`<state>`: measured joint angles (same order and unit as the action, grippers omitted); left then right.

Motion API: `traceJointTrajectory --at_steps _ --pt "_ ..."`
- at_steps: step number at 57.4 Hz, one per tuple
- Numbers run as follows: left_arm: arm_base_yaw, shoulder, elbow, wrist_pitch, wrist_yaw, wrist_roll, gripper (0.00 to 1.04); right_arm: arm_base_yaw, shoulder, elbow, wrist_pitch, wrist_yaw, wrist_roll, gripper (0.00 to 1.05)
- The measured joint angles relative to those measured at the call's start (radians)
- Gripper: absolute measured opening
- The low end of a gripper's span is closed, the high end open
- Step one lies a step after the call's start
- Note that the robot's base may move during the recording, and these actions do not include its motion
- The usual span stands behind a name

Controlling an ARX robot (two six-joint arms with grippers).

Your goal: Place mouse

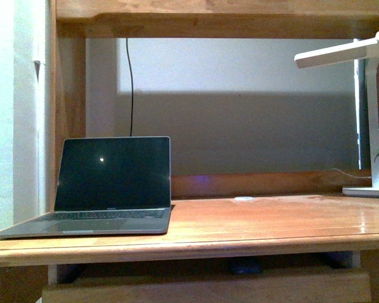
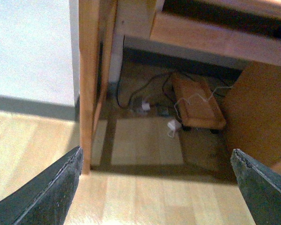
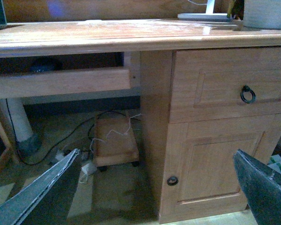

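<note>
A small dark rounded shape that looks like the mouse [image 1: 245, 266] lies in shadow on the pull-out shelf [image 1: 208, 284] under the desktop. The right wrist view also shows the mouse [image 3: 40, 65], dim, behind the shelf's front board [image 3: 61, 82]. My left gripper [image 2: 157, 187] is open and holds nothing, low over the pale floor by the desk's leg [image 2: 89, 84]. My right gripper [image 3: 159, 187] is open and holds nothing, low in front of the desk's cabinet door [image 3: 215, 164]. Neither arm shows in the front view.
An open laptop [image 1: 107, 186] stands at the left of the desktop [image 1: 265, 221], a white lamp [image 1: 366, 113] at the right, a small white disc [image 1: 244, 199] near the back. Under the desk are cables and a wheeled wooden board [image 2: 196, 103]. A drawer with a ring pull [image 3: 247, 93] sits above the door.
</note>
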<state>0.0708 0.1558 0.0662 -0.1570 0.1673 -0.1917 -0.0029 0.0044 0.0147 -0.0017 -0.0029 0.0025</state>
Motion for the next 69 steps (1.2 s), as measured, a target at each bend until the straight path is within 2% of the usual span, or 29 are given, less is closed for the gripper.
traceJointTrajectory --at_steps 5,11,17,23,33,44,49,54,69 --pt "0.013 0.093 0.005 0.056 0.03 -0.014 0.97 0.0 0.0 0.0 0.0 0.0 0.0 0.97" --pt "0.051 0.257 0.026 0.199 0.104 0.051 0.97 0.0 0.0 0.0 0.0 0.0 0.0 0.97" --pt "0.09 0.492 0.055 0.391 0.134 0.162 0.97 0.0 0.0 0.0 0.0 0.0 0.0 0.97" --pt "0.103 0.766 0.097 0.632 0.114 0.302 0.97 0.0 0.0 0.0 0.0 0.0 0.0 0.97" --pt "0.089 1.228 0.224 1.081 -0.001 0.634 0.97 0.0 0.0 0.0 0.0 0.0 0.0 0.97" --pt "0.041 1.553 0.358 1.396 0.042 1.04 0.97 0.0 0.0 0.0 0.0 0.0 0.0 0.97" --pt "0.01 1.659 0.438 1.452 0.087 1.225 0.97 0.0 0.0 0.0 0.0 0.0 0.0 0.97" --pt "-0.008 1.717 0.494 1.455 0.127 1.331 0.97 0.0 0.0 0.0 0.0 0.0 0.0 0.97" --pt "-0.028 1.868 0.668 1.411 0.183 1.49 0.97 0.0 0.0 0.0 0.0 0.0 0.0 0.97"
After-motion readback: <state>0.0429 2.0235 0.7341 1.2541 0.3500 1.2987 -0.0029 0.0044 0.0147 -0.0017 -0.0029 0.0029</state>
